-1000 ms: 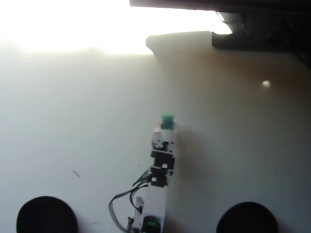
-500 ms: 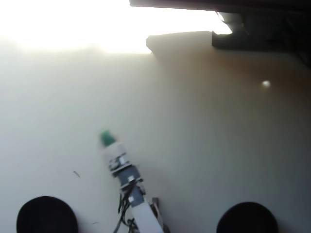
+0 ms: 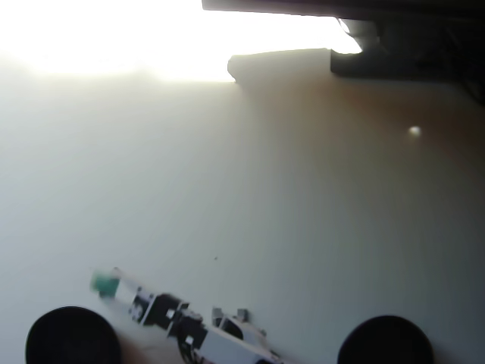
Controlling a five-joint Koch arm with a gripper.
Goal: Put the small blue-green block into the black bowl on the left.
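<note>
The small blue-green block [image 3: 103, 283] sits at the tip of my white gripper [image 3: 111, 286], which is shut on it. The arm reaches in from the bottom edge and points left, lying low across the pale table. The block is blurred and hangs just above and slightly right of the black bowl [image 3: 72, 336] at the bottom left, close to that bowl's far rim. The fingers themselves are too blurred to pick out one by one.
A second round black bowl [image 3: 385, 342] stands at the bottom right. Dark equipment [image 3: 394, 45] fills the top right edge, strong glare washes out the top left, and a small pale spot [image 3: 414, 131] lies on the table at the right.
The arm has swung from the table's middle down and to the left, carrying the block from the centre to just above the left bowl.
</note>
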